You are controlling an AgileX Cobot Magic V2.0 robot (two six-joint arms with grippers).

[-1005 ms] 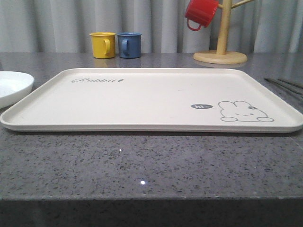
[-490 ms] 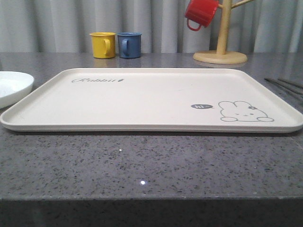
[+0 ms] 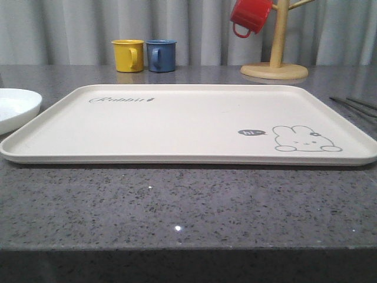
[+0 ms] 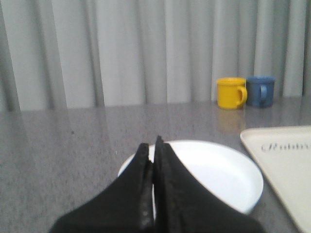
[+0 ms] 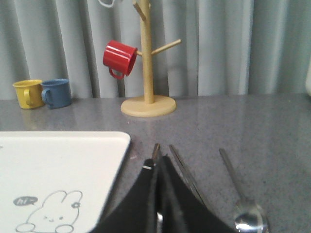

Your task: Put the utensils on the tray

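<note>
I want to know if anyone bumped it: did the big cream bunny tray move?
No. The big cream bunny tray sits in the same spot relative to the yellow mug behind it.

The tray (image 3: 177, 124) and the other things in the front view show no visible change.

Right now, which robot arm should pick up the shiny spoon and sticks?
Probably the right one. The spoon and chopsticks lie on the counter just ahead of the right gripper, beside the tray. The left gripper sits over the white plate.
</note>
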